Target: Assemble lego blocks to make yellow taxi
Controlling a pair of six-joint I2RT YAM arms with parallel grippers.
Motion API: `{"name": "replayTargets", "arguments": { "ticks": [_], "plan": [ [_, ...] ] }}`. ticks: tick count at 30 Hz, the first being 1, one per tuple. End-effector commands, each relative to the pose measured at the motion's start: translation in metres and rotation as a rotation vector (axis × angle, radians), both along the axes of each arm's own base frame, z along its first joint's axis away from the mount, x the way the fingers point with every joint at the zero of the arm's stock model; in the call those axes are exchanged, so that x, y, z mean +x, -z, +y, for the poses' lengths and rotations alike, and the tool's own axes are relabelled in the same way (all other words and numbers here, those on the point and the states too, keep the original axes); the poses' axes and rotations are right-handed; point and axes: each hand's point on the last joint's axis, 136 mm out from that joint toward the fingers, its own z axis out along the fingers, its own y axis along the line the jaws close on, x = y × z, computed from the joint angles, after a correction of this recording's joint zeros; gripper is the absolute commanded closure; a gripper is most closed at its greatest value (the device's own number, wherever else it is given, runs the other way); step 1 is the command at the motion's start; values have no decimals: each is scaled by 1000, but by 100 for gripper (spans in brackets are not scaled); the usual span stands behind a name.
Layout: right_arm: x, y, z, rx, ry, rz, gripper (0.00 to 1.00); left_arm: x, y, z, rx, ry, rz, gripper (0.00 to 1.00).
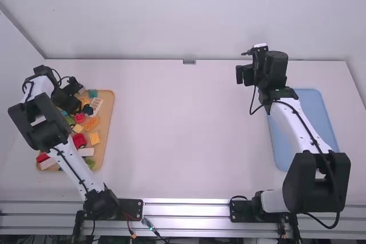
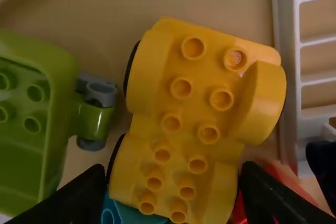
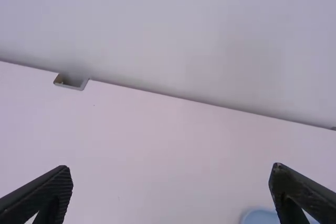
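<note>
At the far left, my left gripper (image 1: 71, 100) is over the far end of the wooden tray of blocks. A yellow car base (image 2: 202, 95) with studs and wheel arches fills the middle of the left wrist view. There my left gripper (image 2: 173, 174) has one finger against each side of its nearer end and is still part open. A teal block (image 2: 131, 214) lies partly under that end. My right gripper (image 1: 246, 74) is above the far right part of the table; in the right wrist view the right gripper (image 3: 170, 174) stands open, with nothing between its fingers.
Loose pieces crowd the wooden tray (image 1: 108, 141): a green vehicle body (image 2: 31, 114) beside the yellow base, a white rack (image 2: 287, 66), a red piece (image 2: 286, 182) and an orange-yellow block (image 1: 95, 138). A blue tray (image 1: 311, 115) lies beside the right arm.
</note>
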Motion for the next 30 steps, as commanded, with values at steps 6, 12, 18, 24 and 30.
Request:
{"name": "replayTargets", "arguments": {
  "ticks": [6, 12, 18, 24, 30],
  "plan": [
    [6, -12, 7, 1, -12, -21, 1, -8, 8, 0, -44, 69, 17, 30],
    [5, -11, 7, 4, -11, -14, 1, -12, 10, 0, -45, 91, 21, 30],
    [5, -11, 11, 3, -21, -14, 1, -10, 25, -4, -47, 96, 4, 33],
    [5, -11, 12, -1, -22, -18, 1, -11, 25, -6, -63, 91, 1, 71],
    [5, -11, 12, -1, -22, -14, 1, -7, 2, -10, -90, 38, 18, 81]
  ]
}}
